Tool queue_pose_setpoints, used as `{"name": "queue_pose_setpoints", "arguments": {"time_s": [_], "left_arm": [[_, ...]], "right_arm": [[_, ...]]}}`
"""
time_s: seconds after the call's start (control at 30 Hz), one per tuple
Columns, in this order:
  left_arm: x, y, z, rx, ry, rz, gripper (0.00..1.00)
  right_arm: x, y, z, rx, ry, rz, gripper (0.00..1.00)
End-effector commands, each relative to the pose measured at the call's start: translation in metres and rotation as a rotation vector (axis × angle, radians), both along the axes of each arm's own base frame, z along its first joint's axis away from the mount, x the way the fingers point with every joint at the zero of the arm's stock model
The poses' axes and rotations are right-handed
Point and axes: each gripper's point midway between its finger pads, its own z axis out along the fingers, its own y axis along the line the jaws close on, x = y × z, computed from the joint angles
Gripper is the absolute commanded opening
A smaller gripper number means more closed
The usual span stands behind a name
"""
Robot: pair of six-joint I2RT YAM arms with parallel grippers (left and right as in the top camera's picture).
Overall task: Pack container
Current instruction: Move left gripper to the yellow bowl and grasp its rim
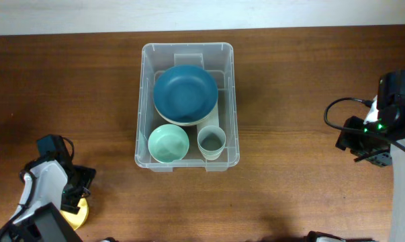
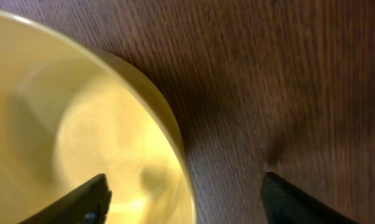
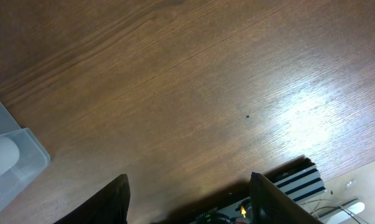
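The clear plastic container [image 1: 143, 101] stands at the middle of the table, and its corner [image 3: 13, 155] shows at the left of the right wrist view. Inside lie a dark blue plate [image 1: 185, 92] on a pale one, a mint green bowl [image 1: 168, 144] and a pale cup [image 1: 211, 142]. A yellow bowl [image 2: 81, 130] sits at the front left [image 1: 79, 216], mostly under my left arm. My left gripper [image 2: 184, 199] is open and straddles the bowl's rim, one finger inside and one outside. My right gripper [image 3: 188, 202] hangs open over bare wood, far right of the container.
The dark wooden table [image 1: 303, 81] runs to a pale wall along the back. A striped base plate and cables [image 3: 299, 180] lie beside my right arm at the table's front edge.
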Motion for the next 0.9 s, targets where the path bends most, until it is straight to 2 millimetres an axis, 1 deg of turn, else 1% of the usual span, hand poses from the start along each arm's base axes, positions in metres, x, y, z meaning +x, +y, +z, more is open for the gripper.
{"name": "queue_pose_setpoints", "arguments": {"time_s": [0.0, 0.07, 0.1, 0.23, 0.37, 0.5, 0.53, 0.6, 0.67, 0.73, 0.83, 0.87], "left_arm": [[-0.006, 0.001, -0.004, 0.003, 0.024, 0.006, 0.63], [-0.006, 0.001, -0.004, 0.003, 0.024, 0.006, 0.49], [-0.006, 0.001, -0.004, 0.002, 0.023, 0.006, 0.38], [-0.005, -0.002, -0.005, -0.016, 0.015, 0.006, 0.12], [-0.002, -0.007, -0.006, -0.040, 0.002, 0.006, 0.01], [-0.001, -0.007, -0.006, -0.043, -0.004, 0.004, 0.01], [0.003, -0.007, -0.004, -0.045, -0.016, 0.002, 0.01], [0.014, -0.006, 0.001, -0.058, -0.048, -0.045, 0.00], [0.032, -0.007, 0.011, -0.083, -0.103, -0.114, 0.00], [0.054, -0.009, 0.028, -0.104, -0.171, -0.174, 0.00], [0.082, -0.010, 0.062, -0.084, -0.234, -0.246, 0.01], [0.105, -0.015, 0.092, -0.056, -0.278, -0.338, 0.00]], "right_arm": [[-0.002, 0.000, 0.004, -0.004, -0.015, 0.006, 0.57], [-0.002, 0.000, 0.004, -0.004, -0.015, 0.006, 0.57], [-0.002, 0.000, 0.004, -0.004, -0.015, 0.006, 0.57], [-0.002, 0.000, 0.004, -0.004, -0.015, 0.006, 0.58], [-0.002, 0.000, 0.004, -0.004, -0.015, 0.006, 0.57], [-0.001, 0.000, 0.004, -0.004, -0.015, 0.006, 0.57], [-0.001, 0.000, 0.004, -0.004, -0.015, 0.006, 0.57], [-0.001, 0.000, 0.004, -0.004, -0.015, 0.006, 0.57], [-0.001, 0.000, 0.004, -0.004, -0.015, 0.006, 0.57], [-0.001, 0.000, 0.004, -0.004, -0.015, 0.006, 0.57], [-0.001, 0.000, 0.004, -0.004, -0.015, 0.006, 0.57], [-0.001, 0.000, 0.004, -0.004, -0.016, 0.006, 0.57]]}}
